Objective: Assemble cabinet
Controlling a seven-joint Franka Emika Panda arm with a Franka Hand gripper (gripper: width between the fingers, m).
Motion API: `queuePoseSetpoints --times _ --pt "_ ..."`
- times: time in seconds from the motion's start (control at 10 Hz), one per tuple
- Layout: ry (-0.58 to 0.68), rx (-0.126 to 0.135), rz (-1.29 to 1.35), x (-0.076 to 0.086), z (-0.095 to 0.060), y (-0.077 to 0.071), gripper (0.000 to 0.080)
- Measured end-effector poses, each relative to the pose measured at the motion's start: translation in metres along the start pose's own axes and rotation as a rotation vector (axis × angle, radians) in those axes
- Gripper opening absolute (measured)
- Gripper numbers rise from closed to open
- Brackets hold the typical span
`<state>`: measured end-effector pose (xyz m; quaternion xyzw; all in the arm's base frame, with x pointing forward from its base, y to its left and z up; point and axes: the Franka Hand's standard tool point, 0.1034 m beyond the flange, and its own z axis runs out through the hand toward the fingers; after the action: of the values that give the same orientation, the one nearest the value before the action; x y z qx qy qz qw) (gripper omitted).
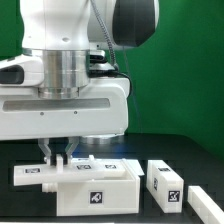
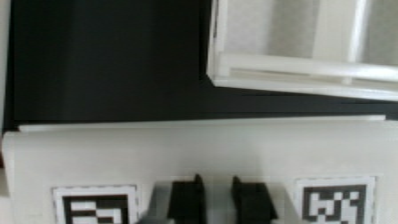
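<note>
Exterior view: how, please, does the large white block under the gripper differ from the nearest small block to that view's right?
The large block is far wider than the small block. The gripper is down at the large block; the small block lies apart, untouched. Both are white, tagged parts.

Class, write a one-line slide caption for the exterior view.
Franka hand poised at the tagged white cabinet box, loose blocks beside it.

A: Exterior view: bright, even light; white arm point(image 1: 60, 30) nearly blown out, underside greyer. Coarse resolution.
B: Wrist view: soft throughout; fingers point(image 2: 183, 200) dark, blurred; cabinet point(image 2: 178, 150) panel washed out.
</note>
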<state>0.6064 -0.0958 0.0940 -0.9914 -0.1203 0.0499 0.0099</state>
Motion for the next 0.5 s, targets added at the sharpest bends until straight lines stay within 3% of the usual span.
queuePoseSetpoints --times 0.1,0.5 --pt "0.004 -0.032 -0.18 0.002 0.0 0.002 0.0064" --pt "-0.022 -0.062 -0.709 0.003 -0.005 0.017 0.0064"
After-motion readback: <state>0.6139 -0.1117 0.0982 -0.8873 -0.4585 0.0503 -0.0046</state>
